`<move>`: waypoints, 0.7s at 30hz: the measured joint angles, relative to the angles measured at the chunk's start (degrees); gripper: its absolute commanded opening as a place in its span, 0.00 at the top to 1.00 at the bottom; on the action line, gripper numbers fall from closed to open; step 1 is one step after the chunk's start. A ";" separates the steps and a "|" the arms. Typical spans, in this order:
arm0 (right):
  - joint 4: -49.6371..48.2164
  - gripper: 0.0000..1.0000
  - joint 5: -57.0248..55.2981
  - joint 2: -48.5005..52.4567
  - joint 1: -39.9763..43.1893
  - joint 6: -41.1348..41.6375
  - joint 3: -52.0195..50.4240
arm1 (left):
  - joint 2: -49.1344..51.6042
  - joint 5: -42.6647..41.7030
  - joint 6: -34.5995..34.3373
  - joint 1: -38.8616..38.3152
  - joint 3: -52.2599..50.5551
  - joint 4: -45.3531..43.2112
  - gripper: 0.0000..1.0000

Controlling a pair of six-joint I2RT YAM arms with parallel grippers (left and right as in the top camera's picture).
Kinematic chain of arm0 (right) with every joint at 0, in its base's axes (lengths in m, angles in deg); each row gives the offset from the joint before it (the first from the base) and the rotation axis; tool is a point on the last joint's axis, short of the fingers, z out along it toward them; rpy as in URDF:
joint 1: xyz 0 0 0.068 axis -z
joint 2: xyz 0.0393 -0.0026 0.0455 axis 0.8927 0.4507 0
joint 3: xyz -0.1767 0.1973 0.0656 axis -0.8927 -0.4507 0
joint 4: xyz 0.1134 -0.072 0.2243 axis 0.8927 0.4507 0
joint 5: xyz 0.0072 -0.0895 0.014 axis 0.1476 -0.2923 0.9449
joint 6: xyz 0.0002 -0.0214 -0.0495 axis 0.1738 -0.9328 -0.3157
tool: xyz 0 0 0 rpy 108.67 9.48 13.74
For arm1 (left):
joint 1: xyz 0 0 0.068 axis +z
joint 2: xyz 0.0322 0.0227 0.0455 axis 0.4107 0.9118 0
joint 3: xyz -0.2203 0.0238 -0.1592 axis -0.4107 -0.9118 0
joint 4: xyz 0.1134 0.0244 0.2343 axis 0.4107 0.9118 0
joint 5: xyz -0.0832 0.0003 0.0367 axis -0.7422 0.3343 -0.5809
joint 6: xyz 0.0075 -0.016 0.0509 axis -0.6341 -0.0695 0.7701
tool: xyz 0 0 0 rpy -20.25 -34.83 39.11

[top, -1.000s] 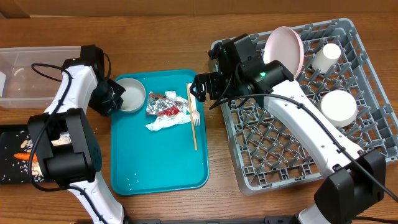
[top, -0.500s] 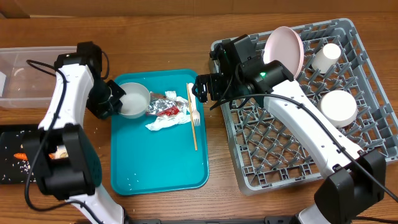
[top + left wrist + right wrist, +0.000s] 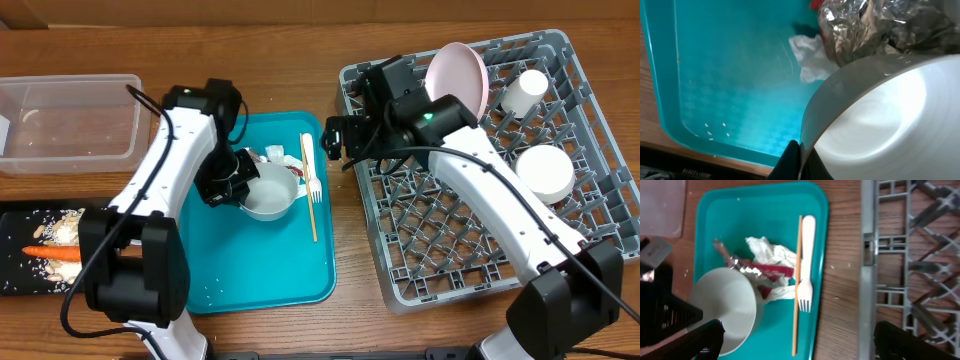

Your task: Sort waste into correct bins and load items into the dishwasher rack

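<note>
My left gripper (image 3: 236,182) is shut on the rim of a small white bowl (image 3: 270,190), held tilted over the teal tray (image 3: 260,270). In the left wrist view the fingers (image 3: 792,159) pinch the bowl's (image 3: 880,125) edge. A crumpled foil wrapper (image 3: 760,271) and a white napkin (image 3: 771,252) lie partly under the bowl. The white fork (image 3: 312,168) lies beside a thin orange stick (image 3: 311,205). My right gripper (image 3: 335,138) hangs open between tray and dishwasher rack (image 3: 480,250), holding nothing.
The rack holds a pink-white plate (image 3: 458,75), a cup (image 3: 524,90) and a second bowl (image 3: 545,172). A clear tub (image 3: 70,120) stands at the far left. The black tray (image 3: 15,225) below it holds a carrot (image 3: 50,253) and crumbs.
The left arm has carried the bowl rightwards from the tray's top-left corner to over its middle, covering part of the wrapper. The right gripper has barely shifted.
</note>
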 measured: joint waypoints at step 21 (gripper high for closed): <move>1.40 0.00 0.17 0.02 0.81 1.16 0.00 | 0.00 1.68 1.60 -0.94 -8.55 1.49 0.64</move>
